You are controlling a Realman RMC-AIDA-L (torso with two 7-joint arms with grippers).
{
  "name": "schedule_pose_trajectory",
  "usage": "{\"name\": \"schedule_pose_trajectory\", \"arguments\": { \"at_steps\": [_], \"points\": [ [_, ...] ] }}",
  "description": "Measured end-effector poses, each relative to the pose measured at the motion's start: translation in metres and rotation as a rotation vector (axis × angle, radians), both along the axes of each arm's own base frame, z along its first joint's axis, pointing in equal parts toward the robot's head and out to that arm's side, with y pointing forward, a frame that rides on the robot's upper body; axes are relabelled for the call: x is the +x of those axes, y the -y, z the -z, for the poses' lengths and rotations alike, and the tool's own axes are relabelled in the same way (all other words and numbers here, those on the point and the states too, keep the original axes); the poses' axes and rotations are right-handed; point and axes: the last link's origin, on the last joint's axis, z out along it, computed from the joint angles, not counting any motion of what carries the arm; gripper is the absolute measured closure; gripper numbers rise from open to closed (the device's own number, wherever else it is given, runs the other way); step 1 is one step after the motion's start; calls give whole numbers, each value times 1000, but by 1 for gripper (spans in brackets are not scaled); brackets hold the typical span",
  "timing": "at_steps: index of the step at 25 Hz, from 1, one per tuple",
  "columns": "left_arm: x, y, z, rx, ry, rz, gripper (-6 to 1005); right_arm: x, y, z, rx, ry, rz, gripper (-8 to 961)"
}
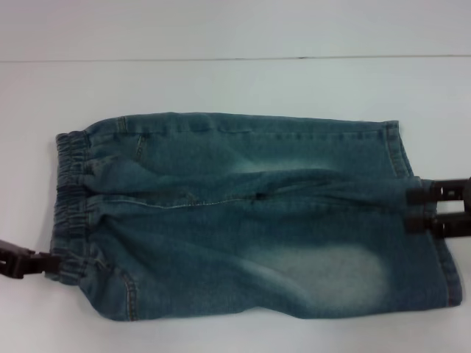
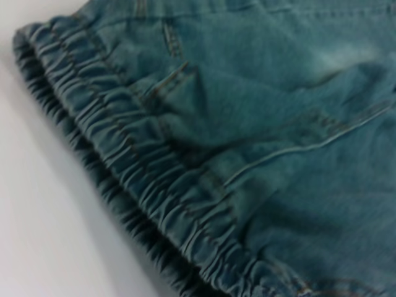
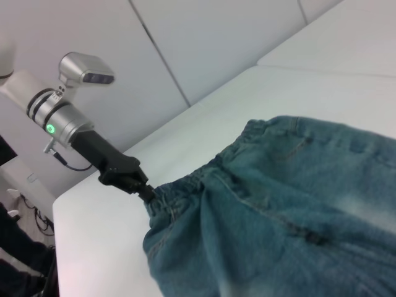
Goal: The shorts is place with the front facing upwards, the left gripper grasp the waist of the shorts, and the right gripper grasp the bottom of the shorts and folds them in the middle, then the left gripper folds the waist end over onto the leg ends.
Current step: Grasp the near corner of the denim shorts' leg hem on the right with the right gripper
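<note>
The shorts lie flat on the white table, stretched lengthwise between the two grippers: waist at the left gripper, hems at the right gripper. The placement makes sense, since each claw sits at its own end, so the garment can be lifted taut and folded along the middle. The left gripper meets the near corner of the waist, fingers pinched onto the elastic; the right wrist view shows the band bunched and pulled up at the tip, so I judge it clamped on the cloth. The right gripper sits at the hems near the crotch line, two black fingers one beside the other with a gap between, overlapping the cloth edge; it is open above the cloth, with none clamped. The head view gives the full layout and the left gripper's contact spot. The left wrist view shows only the gathered waistband and a pocket seam close up, no fingers, so it doesn't confirm the grasp. The right wrist view is the only one showing the left arm's silver wrist with its green ring and the lifted waist corner; its own fingers are out of shot.
</note>
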Motion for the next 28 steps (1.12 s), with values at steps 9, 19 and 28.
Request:
{"name": "schedule_pose_trajectory", "arguments": {
  "at_steps": [9, 19, 28],
  "points": [
    [10, -19, -7, 62, 25, -23, 971, -14, -22, -40, 25, 95, 50, 218],
    [14, -31, -8, 106, 27, -33, 971, -3, -10, -47, -114, 314, 83, 220],
    [21, -39, -8, 112, 32, -21, 971, 9, -5, -32, -254, 468, 133, 222]
  ]
}}
